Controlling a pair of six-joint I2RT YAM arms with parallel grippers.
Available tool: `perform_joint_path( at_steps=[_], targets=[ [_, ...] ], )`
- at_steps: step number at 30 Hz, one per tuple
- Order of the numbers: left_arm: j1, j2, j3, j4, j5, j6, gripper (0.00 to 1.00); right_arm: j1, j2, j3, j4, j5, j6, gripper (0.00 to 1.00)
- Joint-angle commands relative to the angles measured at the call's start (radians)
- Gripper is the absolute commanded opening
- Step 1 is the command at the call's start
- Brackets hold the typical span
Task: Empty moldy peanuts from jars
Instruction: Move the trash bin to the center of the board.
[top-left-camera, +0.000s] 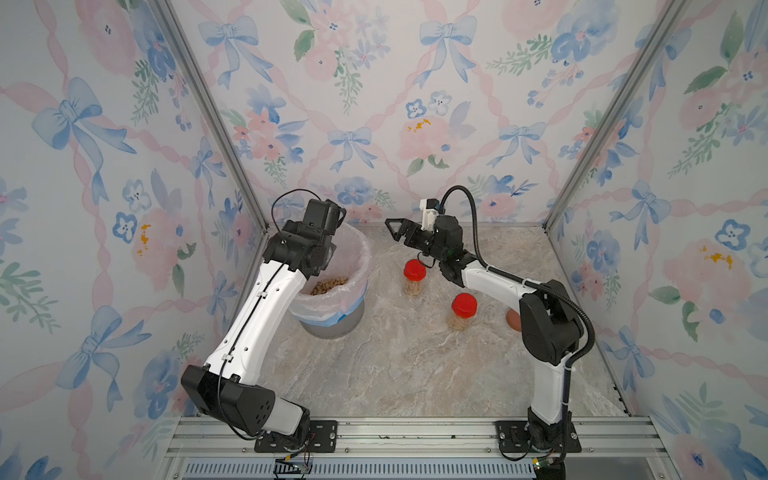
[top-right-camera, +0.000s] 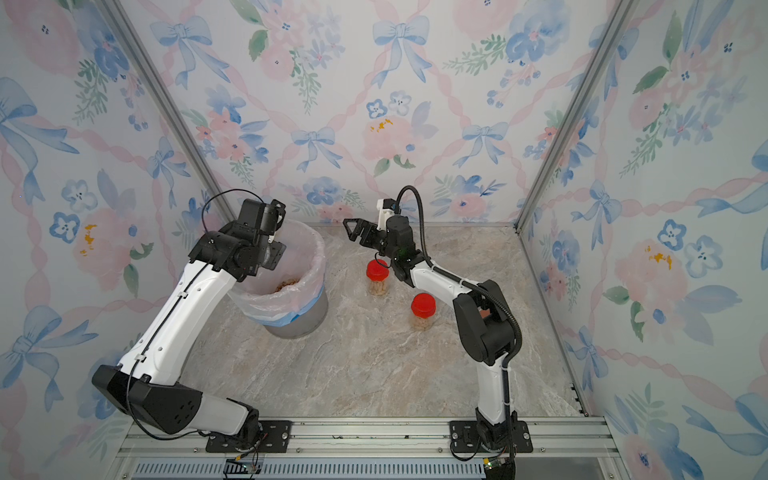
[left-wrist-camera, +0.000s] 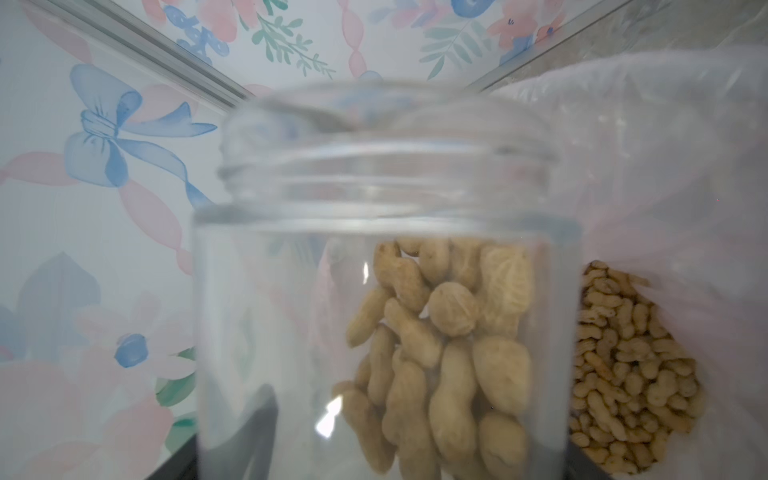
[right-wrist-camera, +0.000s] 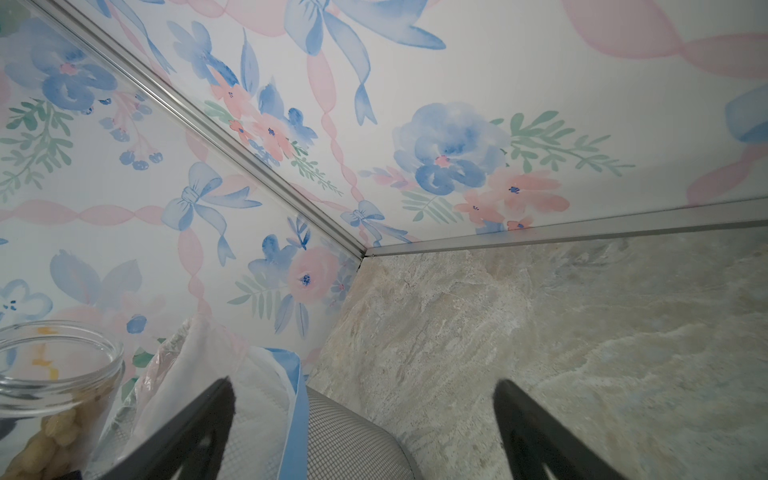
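The left pincer (top-left-camera: 325, 257) is clamped on the open jar (left-wrist-camera: 386, 257); one dark finger (left-wrist-camera: 262, 419) shows through the glass in the left wrist view. The long axis of the jar lies across the pincer, and its mouth points away from the wrist, toward the corner post (left-wrist-camera: 187, 62) behind the bin (top-left-camera: 332, 324). The peanuts (left-wrist-camera: 440, 332) inside sit in the base half, against the side nearest the bin; how steeply the jar leans I cannot tell. It hangs at the far left rim of the bin, and in both top views the wrist hides it. Inside the pink liner (top-left-camera: 361, 257) lies a heap (top-left-camera: 330, 286) of more nuts. The right pincer (right-wrist-camera: 365, 384) has its jaws wide apart, empty, just beside the bin above the tabletop (top-left-camera: 415, 374). Beside its arm the far red-lidded jar (top-left-camera: 414, 279) and the near red-lidded jar (top-left-camera: 462, 313) stand upright, apart. A brown lid (top-left-camera: 514, 321) lies half hidden behind the right elbow.
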Motion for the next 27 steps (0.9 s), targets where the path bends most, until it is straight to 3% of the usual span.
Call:
perform_joint_path(
  at_steps=[1,16,20,27],
  targets=[
    [0.008,-0.010,0.048,0.054,0.094,-0.126,0.25,-0.004,-0.018,-0.003,0.010,0.012,-0.015,0.99],
    [0.014,-0.106,0.040,0.048,0.240,-0.327,0.26,-0.027,-0.061,0.003,0.001,-0.103,0.012,0.99],
    [0.036,-0.108,0.062,0.026,0.354,-0.396,0.20,-0.029,-0.078,0.008,-0.020,-0.125,-0.010,0.99],
    [0.036,-0.136,0.073,0.053,0.491,-0.489,0.19,-0.034,-0.075,-0.008,-0.002,-0.131,-0.001,0.99]
  ],
)
